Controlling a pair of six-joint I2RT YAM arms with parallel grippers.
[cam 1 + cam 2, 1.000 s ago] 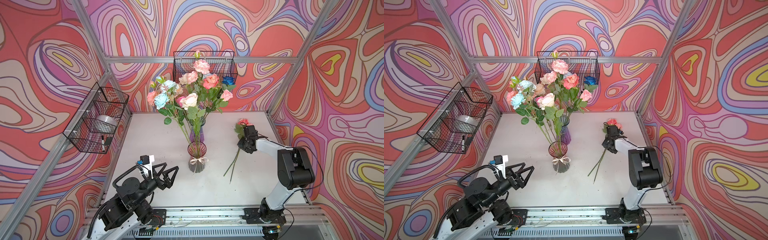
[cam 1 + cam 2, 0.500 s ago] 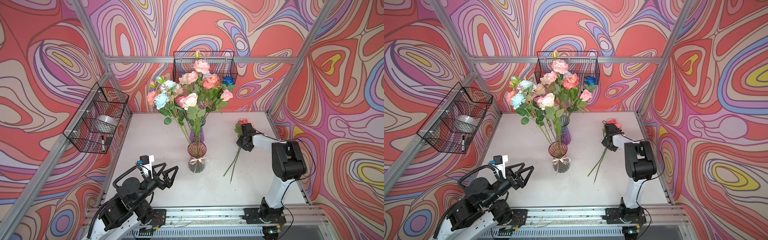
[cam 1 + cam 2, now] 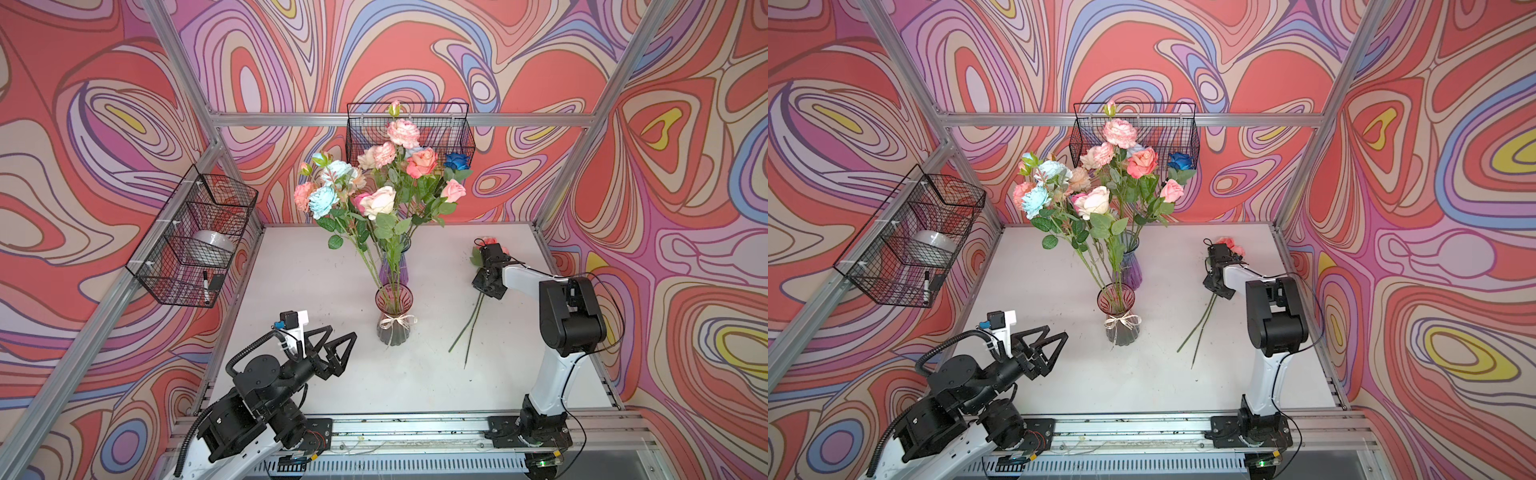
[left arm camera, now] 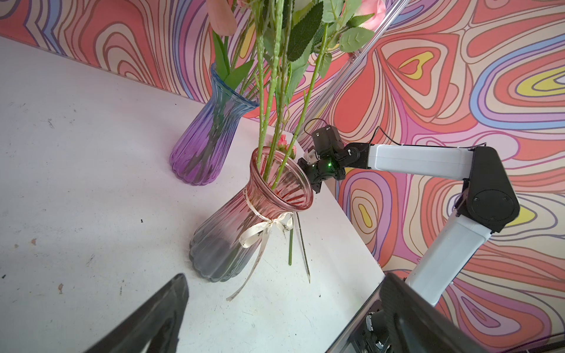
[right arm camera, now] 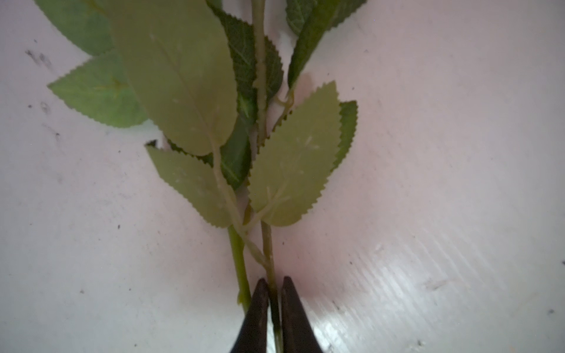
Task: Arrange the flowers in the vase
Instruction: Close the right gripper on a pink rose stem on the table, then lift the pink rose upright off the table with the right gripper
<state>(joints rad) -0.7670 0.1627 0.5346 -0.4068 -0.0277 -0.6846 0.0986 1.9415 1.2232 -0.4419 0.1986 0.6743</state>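
Note:
A pink-to-grey glass vase with a cream ribbon stands mid-table and holds several long-stemmed flowers in pink, peach, cream and pale blue. Two more flowers lie on the table to its right, pink blooms toward the back. My right gripper is down on them, shut on one green stem; the other stem lies just outside the jaws. My left gripper hovers front left of the vase, open and empty.
A purple vase with more flowers, one dark blue, stands just behind the pink one. Wire baskets hang on the left wall and back wall. Patterned walls and metal posts close in the white table.
The right gripper's jaws closed onto one stem of the flowers lying on the table, and that arm's elbow drew in toward the back. The left arm has not moved.

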